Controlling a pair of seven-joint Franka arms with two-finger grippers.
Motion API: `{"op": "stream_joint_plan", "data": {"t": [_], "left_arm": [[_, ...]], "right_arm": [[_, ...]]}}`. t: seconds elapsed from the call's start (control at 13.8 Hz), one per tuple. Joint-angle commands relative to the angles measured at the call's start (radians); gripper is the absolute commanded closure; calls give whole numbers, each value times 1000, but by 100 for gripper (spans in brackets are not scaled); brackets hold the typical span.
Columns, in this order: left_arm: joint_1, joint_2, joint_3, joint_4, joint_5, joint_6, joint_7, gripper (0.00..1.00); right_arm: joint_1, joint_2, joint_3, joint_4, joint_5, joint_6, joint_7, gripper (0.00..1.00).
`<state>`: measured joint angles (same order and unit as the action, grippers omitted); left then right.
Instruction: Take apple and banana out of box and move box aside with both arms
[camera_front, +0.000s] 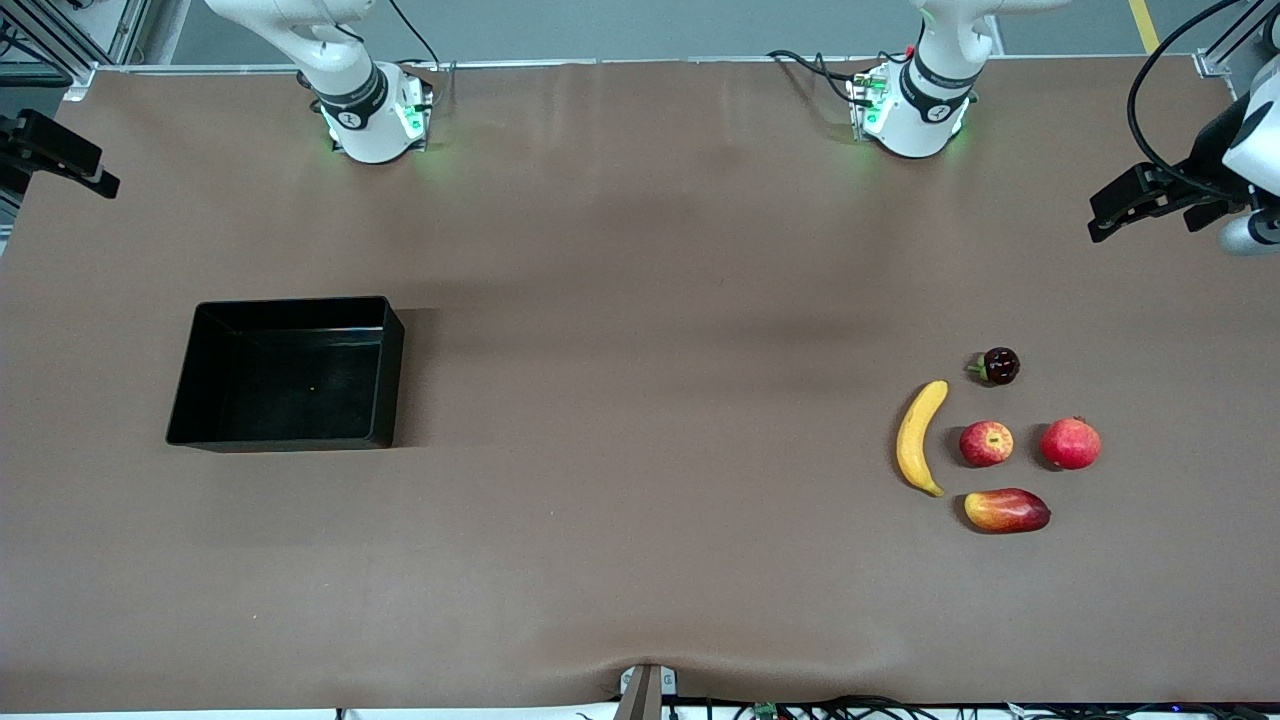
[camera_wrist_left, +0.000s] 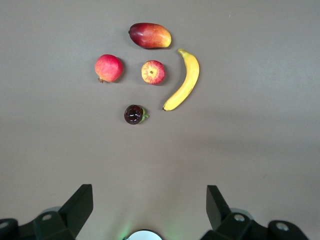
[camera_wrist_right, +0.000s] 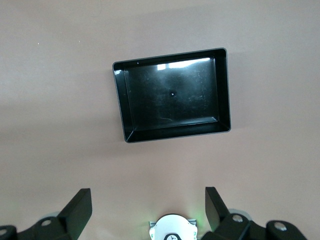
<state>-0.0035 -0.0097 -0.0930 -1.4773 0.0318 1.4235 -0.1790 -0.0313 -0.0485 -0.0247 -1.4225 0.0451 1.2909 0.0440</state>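
— While both arms wait high, is any writing legible?

— None. The left hand (camera_wrist_left: 145, 210) and right hand (camera_wrist_right: 145, 210) hang spread, holding nothing.

— And the brown table (camera_front: 640, 560)?

— The banana (camera_front: 920, 437) lies beside the apple (camera_front: 986, 443) at the left arm's end; the box (camera_front: 285, 372) sits at the right arm's end.

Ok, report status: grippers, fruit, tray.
Left gripper open, right gripper open, both waiting at table ends. Curved yellow banana, small streaked red apple untouched. Black plastic tray holds nothing. Path unobstructed.
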Motion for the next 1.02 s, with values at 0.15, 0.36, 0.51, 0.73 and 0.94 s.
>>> {"op": "stream_joint_plan", "data": {"t": [0.15, 0.36, 0.51, 0.73, 0.94], "left_arm": [[-4, -7, 2, 9, -4, 6, 1, 0], [-6, -6, 2, 11, -1, 6, 1, 0], [-6, -7, 2, 12, 0, 6, 0, 0], [-6, -10, 1, 20, 0, 3, 1, 0], [-6, -12, 1, 20, 0, 2, 1, 0]], "right_arm": [[-4, 1, 5, 5, -10, -1, -1, 0], [1, 1, 5, 5, -11, 2, -10, 0], [1, 1, 5, 5, -14, 8, -45, 0], [2, 4, 5, 5, -56, 10, -56, 0], [5, 4, 5, 5, -59, 10, -55, 0]]}}
